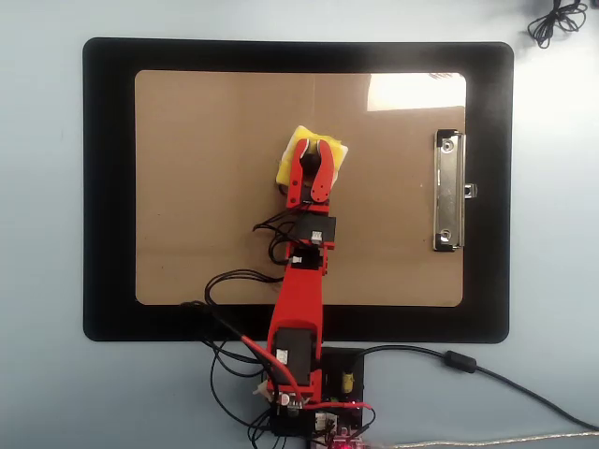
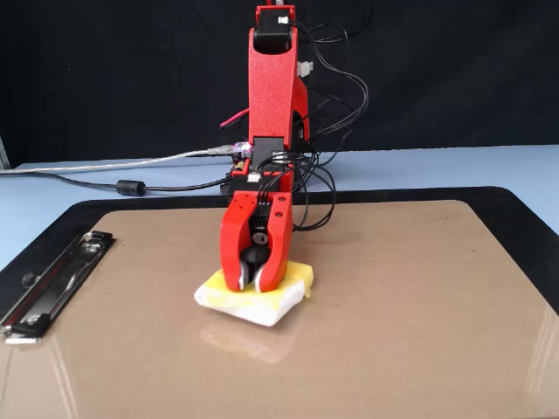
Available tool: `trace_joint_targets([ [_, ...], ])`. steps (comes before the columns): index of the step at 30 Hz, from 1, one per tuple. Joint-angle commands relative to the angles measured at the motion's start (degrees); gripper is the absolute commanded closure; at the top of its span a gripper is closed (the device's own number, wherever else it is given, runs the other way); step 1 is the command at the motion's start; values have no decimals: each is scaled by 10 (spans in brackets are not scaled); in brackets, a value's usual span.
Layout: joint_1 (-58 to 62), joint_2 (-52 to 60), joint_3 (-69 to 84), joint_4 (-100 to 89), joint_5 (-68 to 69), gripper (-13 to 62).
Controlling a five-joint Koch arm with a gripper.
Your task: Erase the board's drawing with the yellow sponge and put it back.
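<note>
Yellow sponge point(image 2: 262, 295) is pressed flat on the board point(image 1: 206, 187), near its middle, its black knob point(image 2: 254, 257) clamped between the jaws of the gripper point(image 1: 313, 147). No drawing is seen, so erasing is judged done or nearly; return remains. No writing is legible.

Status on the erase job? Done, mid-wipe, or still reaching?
Done: no black drawing shows on the brown hardboard clipboard in either view, though the arm and sponge could hide one. In hand: the red pincer is shut on the black knob of the square yellow sponge, which lies flat near the board's centre. Left: carry the sponge off the board and put it back.
</note>
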Motion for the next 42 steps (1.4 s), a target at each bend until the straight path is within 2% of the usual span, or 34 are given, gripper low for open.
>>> trace_joint_targets([
  [1, 2, 85, 107, 3, 0, 575],
  [5, -52, 265, 280, 11, -2, 575],
  [8, -69, 310, 316, 18, -3, 575],
  [11, -69, 231, 232, 39, -2, 575],
  [16, -69, 0, -2, 37, -3, 575],
  [19, -68, -31, -31, 36, -3, 575],
  [21, -69, 10, 29, 32, -2, 575],
  [26, -70, 228, 262, 32, -2, 575],
  [30, -70, 292, 314, 36, -2, 575],
  [33, -69, 236, 243, 38, -2, 575],
  [38, -72, 32, 12, 35, -4, 575],
  [42, -72, -13, -41, 35, -5, 575],
])
